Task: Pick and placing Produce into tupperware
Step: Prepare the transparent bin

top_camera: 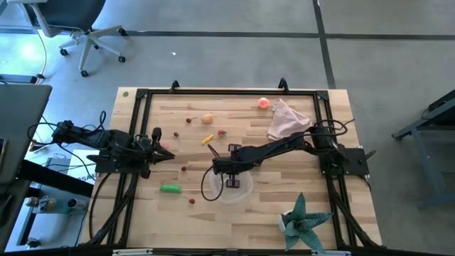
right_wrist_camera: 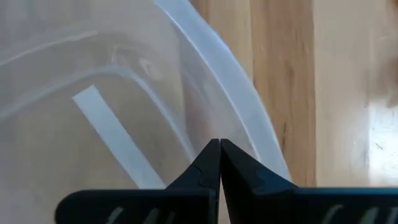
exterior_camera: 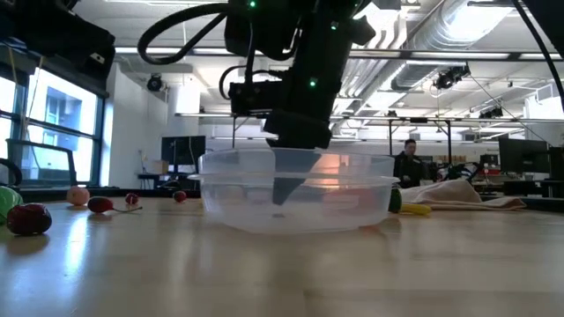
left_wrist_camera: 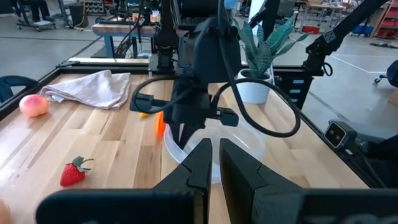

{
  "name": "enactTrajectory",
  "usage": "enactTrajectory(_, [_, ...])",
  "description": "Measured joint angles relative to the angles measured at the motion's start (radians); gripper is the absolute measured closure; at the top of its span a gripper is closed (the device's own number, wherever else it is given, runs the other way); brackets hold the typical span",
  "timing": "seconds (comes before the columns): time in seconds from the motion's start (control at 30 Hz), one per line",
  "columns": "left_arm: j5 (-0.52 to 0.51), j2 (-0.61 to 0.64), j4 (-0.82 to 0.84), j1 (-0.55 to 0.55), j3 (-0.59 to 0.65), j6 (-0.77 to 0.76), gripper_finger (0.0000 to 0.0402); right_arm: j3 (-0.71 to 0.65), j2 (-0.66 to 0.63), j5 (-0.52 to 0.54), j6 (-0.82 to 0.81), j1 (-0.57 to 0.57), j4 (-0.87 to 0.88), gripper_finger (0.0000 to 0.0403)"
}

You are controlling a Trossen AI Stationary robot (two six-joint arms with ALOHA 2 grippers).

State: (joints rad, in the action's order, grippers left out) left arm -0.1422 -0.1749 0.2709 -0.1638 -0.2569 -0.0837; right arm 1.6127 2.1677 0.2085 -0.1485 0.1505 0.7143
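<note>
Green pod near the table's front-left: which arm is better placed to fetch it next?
Probably the left. Its gripper, jaws shut and empty, waits just behind the green pod. The right gripper, also shut, hangs over the clear shallow plastic container, farther away.

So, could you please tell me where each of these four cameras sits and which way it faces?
High view: overhead, looking straight down on the table; both arms show, right gripper over the tupperware.
Low view: at tabletop height, facing the tupperware and the room; the right arm drops in from above.
Left wrist view: looks across the table past the shut left gripper toward the right arm.
Right wrist view: looks down past shut fingers into the tupperware.
Shared: every view shows the tupperware.
</note>
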Motion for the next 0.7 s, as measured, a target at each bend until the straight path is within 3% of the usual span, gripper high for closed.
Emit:
enactTrajectory(0.43, [0.0, 0.0, 0.002, 0.0, 0.0, 0.0, 0.038, 0.001, 0.0, 0.01, -0.001, -0.007, -0.009, 0.0401])
enactTrajectory(0.7, [0.0, 0.0, 0.002, 0.0, 0.0, 0.0, 0.038, 0.077, -0.001, 0.017, 0.018, -0.001, 0.07, 0.0401])
